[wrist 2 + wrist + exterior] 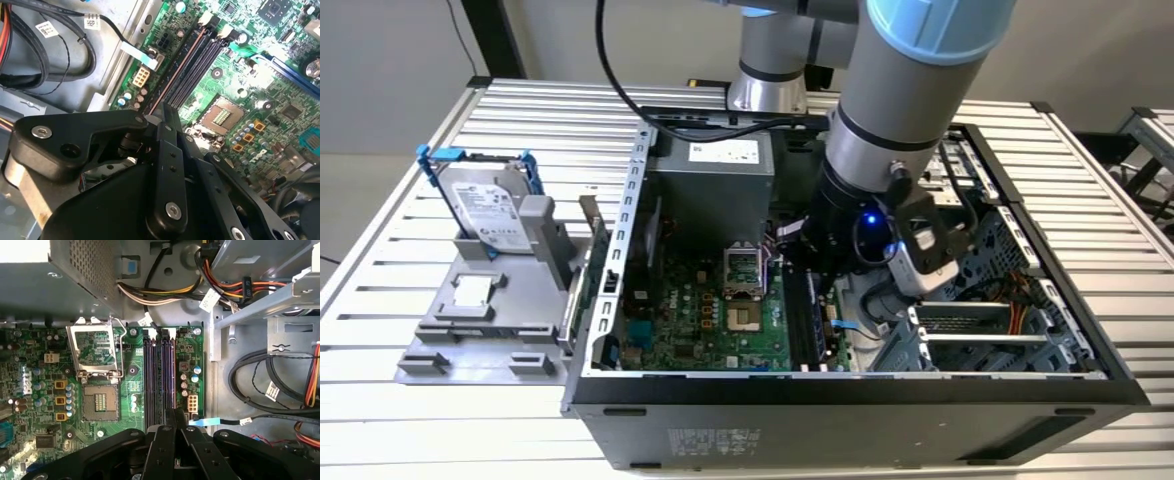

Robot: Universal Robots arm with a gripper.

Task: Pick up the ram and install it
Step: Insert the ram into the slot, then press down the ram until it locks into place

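The claw [175, 415] is hovering inside the open computer case [854, 395], its fingers pressed together on nothing, with the slot rails [160, 375] just below. Crowding the approach are the processor socket [97, 370] to one side and cable bundles [265, 385] to the other.

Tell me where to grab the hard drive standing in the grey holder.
I'd take the hard drive by its free top end, from above, pinching its flat faces: it stands nearly upright, lower end seated in the grey holder.
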